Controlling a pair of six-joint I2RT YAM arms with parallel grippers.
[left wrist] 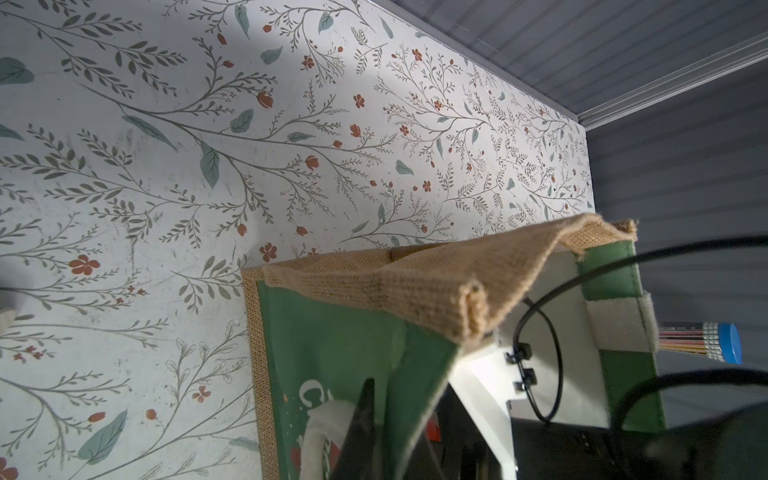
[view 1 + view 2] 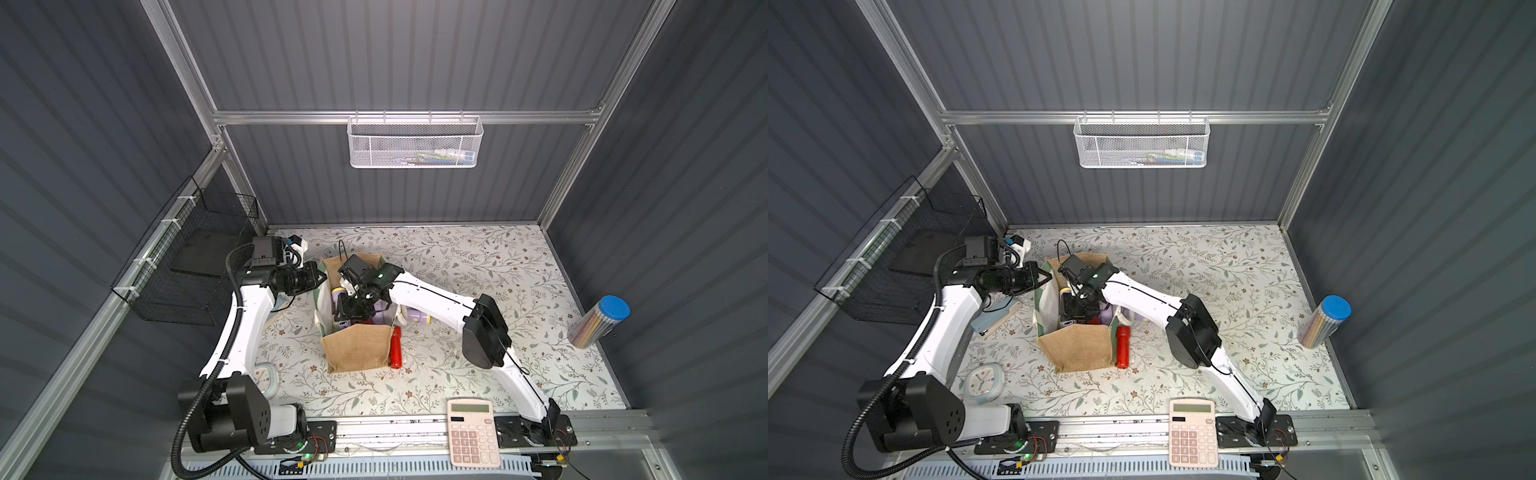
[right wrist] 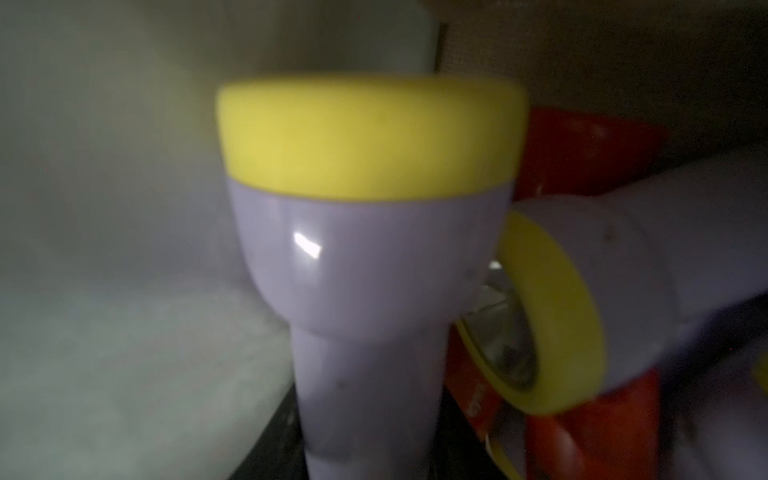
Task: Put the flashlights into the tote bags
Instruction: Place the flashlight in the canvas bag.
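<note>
The tote bag (image 2: 357, 347) is stood open near the middle of the floral bench (image 2: 478, 257). Its tan jute front is turned towards the arm bases, and a green side panel (image 1: 332, 345) is shown in the left wrist view.

The right pincer (image 2: 348, 313) is lowered inside the bag and is clamped on a lilac flashlight (image 3: 365, 257) with a yellow ring, whose head fills the right wrist view. Just beside it in the bag, a 2nd lilac flashlight (image 3: 615, 282) is laid on its side with its lens turned towards the held one. Red flashlights (image 3: 582, 153) are seen behind and beneath it.

The left pincer (image 2: 319, 277) is pressed together at the bag's rim on the robot's left side. Whether cloth is caught between the jaws cannot be told.

Outside the bag, 1 red flashlight (image 2: 395, 347) is laid on the bench just beside the bag's right side panel. Another lilac flashlight (image 2: 419, 319) lies near it, partly hidden under the right arm.

A pink calculator (image 2: 471, 432) is placed at the bench's front edge, and a pale clock (image 2: 984, 382) is seen by the left arm's base. A clear pencil tube (image 2: 598, 322) with a blue lid is stood at the right edge by the wall.
</note>
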